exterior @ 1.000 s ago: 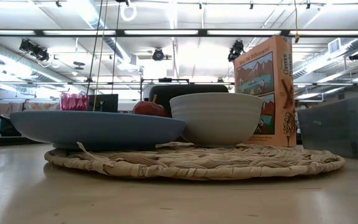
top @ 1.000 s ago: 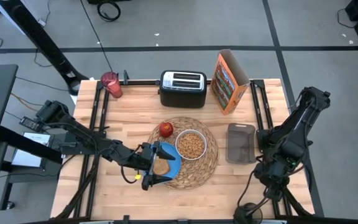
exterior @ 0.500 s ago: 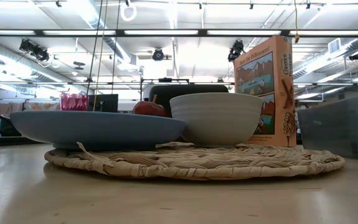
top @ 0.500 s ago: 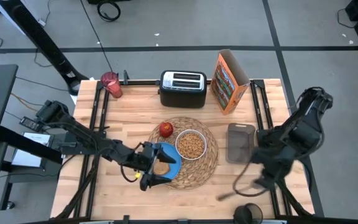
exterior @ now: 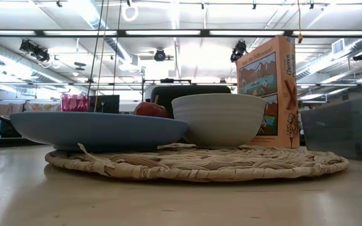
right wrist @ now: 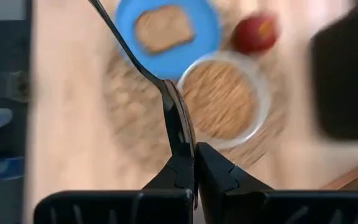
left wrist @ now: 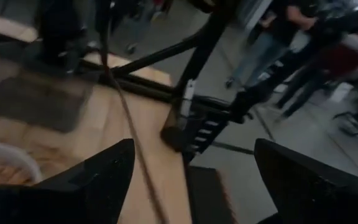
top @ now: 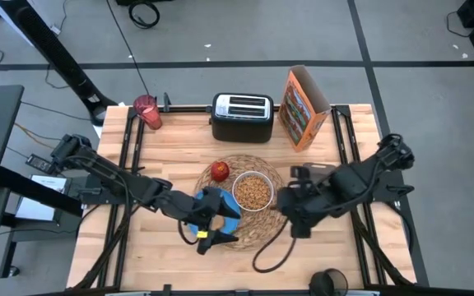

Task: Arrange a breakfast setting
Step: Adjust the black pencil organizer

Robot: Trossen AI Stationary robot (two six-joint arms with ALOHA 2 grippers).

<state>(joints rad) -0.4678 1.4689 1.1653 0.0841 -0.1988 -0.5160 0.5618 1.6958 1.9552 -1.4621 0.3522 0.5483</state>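
Observation:
On the round straw placemat stand a blue plate with a toast slice, a white bowl of cereal and a red apple. My left gripper hovers open above the plate, nothing between its fingers. My right gripper is over the placemat's right edge, shut on a metal spoon. The pink-red cup stands at the table's far left. My right gripper pinches the spoon's wider end between its two fingertips. The fingers slant steeply down from above and lie along the spoon. The thin handle reaches away below them toward the table's near edge, and the spoon is clear of the table.
A black toaster and an open cereal box stand along the far edge. A grey container sits right of the placemat, mostly under my right arm in the high view. People stand in the room beyond the table's right side.
My right gripper has swung from the table's near right corner up and toward the placemat, turning and tipping downward as it goes, with the spoon in its fingers. My left gripper has stayed above the blue plate and turned a little; the toast stays on the plate.

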